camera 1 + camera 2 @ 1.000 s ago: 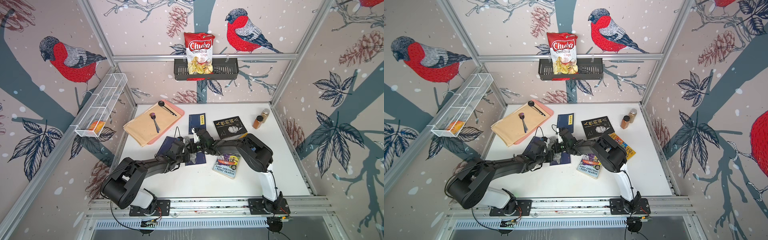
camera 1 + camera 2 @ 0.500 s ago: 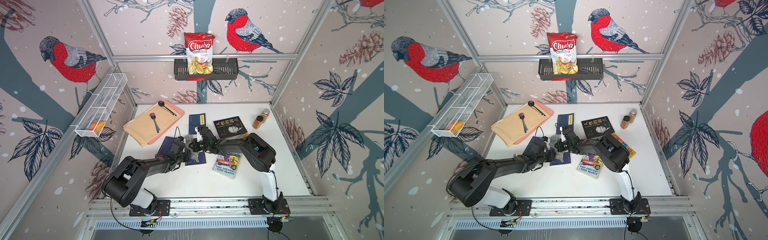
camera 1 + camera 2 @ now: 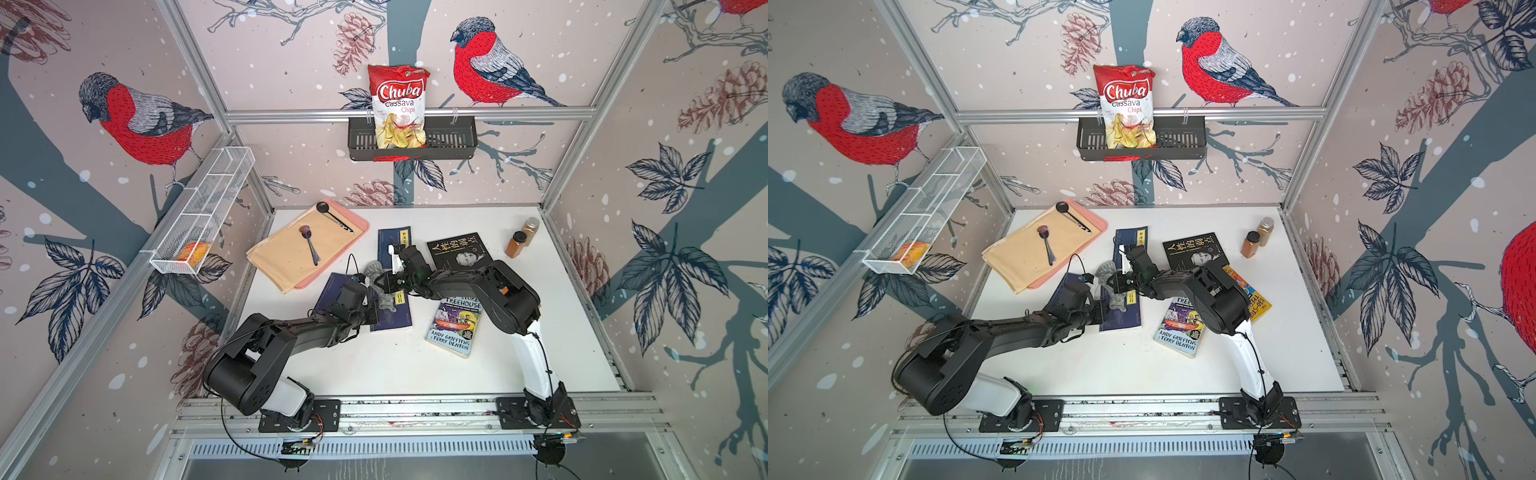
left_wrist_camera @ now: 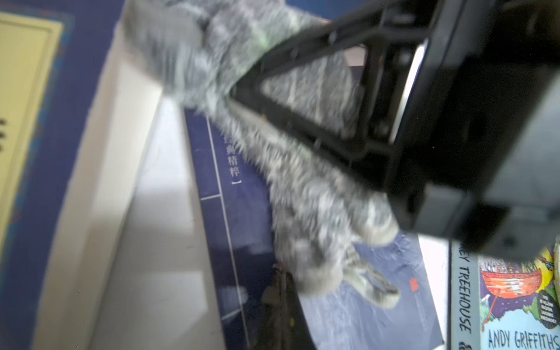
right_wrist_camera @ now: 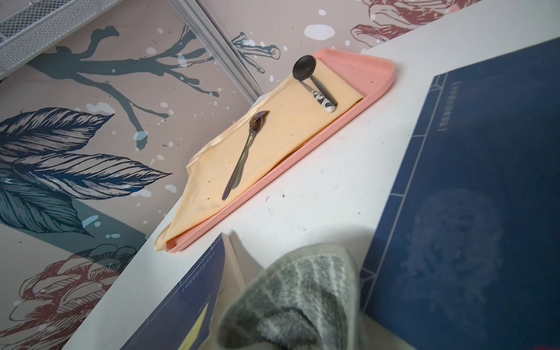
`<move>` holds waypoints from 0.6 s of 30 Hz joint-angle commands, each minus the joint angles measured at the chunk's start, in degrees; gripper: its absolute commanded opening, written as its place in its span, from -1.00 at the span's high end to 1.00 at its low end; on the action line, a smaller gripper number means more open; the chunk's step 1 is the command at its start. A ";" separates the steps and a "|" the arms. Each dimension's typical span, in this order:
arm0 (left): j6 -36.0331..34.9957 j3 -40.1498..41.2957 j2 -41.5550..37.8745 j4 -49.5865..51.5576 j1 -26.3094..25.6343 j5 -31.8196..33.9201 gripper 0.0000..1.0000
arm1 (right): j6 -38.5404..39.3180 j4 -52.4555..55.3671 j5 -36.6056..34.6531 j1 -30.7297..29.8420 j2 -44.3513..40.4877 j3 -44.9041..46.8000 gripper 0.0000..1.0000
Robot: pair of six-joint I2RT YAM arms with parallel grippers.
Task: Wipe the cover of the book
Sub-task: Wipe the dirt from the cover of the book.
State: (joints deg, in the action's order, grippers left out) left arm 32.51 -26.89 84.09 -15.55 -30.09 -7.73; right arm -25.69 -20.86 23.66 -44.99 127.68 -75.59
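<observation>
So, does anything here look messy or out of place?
The yellow cloth lies askew on the pink tray, overhanging its edge. Dark specks dot the white table beside it.

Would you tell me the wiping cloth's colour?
The cloth is grey with paler stripes; clearest in the right wrist view.

A white table [image 3: 415, 374] carries everything. At its far left corner a pink tray [image 3: 360, 226] lies at a slant. Three navy books lie flat: a far navy book [image 3: 392, 241] beside the tray, a middle navy book [image 3: 392, 322] nearer the front, and a left navy book [image 3: 330, 286], partly hidden, just beside it. A black book [image 3: 455, 249] lies right of the far one, with a Treehouse book [image 3: 455, 328] nearer the front. In a top view an orange book [image 3: 1257, 302] shows beside that, mostly hidden. Two spice jars [image 3: 515, 244] stand upright near the right edge, touching or nearly so.
</observation>
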 commanded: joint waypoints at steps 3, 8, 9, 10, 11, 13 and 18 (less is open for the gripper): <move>-1.28 -1.61 -1.65 9.64 2.20 -0.26 1.00 | 0.47 3.68 -3.79 -0.80 -3.88 5.21 1.00; -3.35 -8.10 -5.26 14.13 4.68 0.96 1.00 | 0.44 -10.12 -2.53 -1.32 -12.69 16.69 1.00; -3.56 -9.06 -5.58 14.40 5.30 0.91 1.00 | 0.54 -10.49 -2.28 -1.59 -13.32 16.89 1.00; -3.76 -10.33 -5.70 14.68 6.03 0.87 1.00 | 0.76 -10.23 -2.05 -2.05 -13.59 16.54 1.00; -3.86 -11.50 -5.52 14.96 6.70 0.87 1.00 | 0.87 -8.99 -2.25 -2.58 -13.26 15.61 1.00; -4.25 -13.50 -4.78 15.06 7.78 0.74 1.00 | 1.50 -6.68 -2.73 -3.75 -11.75 13.20 1.00; -5.62 -17.23 0.08 14.74 9.73 0.13 1.00 | 1.56 -3.59 -3.69 -6.44 -6.94 9.36 1.00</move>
State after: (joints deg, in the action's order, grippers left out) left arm 28.60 -42.61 82.19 -2.31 -21.08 -7.31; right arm -24.86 -26.48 20.97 -50.57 119.09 -65.01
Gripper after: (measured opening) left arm 0.050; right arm 0.105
